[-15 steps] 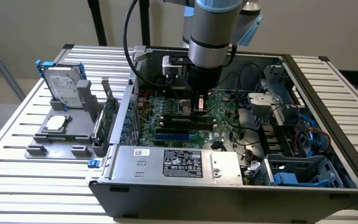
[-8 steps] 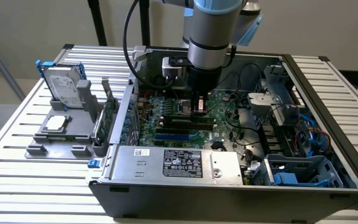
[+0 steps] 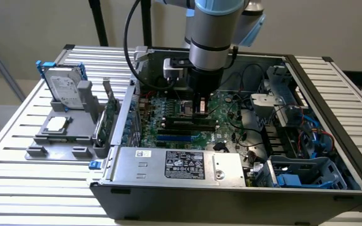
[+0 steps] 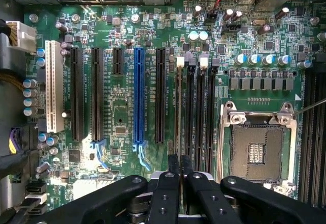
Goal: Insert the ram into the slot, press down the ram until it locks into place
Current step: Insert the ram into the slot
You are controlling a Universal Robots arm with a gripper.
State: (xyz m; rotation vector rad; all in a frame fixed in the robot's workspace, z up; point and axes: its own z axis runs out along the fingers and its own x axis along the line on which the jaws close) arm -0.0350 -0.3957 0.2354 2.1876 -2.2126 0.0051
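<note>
In the exterior view you see the arm (image 3: 216,33) pointing straight down into the open computer case (image 3: 332,141), which stands on the slatted surface (image 3: 17,188). The claw (image 3: 201,112) hangs low over the motherboard (image 3: 168,110), just beyond the blue slot (image 3: 175,139) and the black memory sockets (image 3: 187,123) beside it. From this side you cannot tell how the claw stands. On the near side of the blue slot lies the power supply (image 3: 175,165) with its label. Well apart from the blue slot, outside the case toward the exterior view's left, a grey holder (image 3: 55,141) carries an upright hard drive (image 3: 64,87) and a green expansion card (image 3: 111,117) standing on its edge.

In the wrist view you look along the claw (image 4: 179,165) down onto the board, and here the grip is plain. The ram (image 4: 178,112) appears edge-on, as a thin line over the first of the memory sockets (image 4: 201,112), the one nearest to the blue slot (image 4: 138,96); one black slot (image 4: 160,94) lies between them. The fingers (image 4: 172,173) are pressed nearly together and pinch the upper edge of the ram at one end. At the other end a white latch (image 4: 179,61) is near the ram. The CPU socket (image 4: 254,147) lies past the memory sockets, on the side away from the blue slot. Whether the ram sits fully down in its socket, you cannot tell.
</note>
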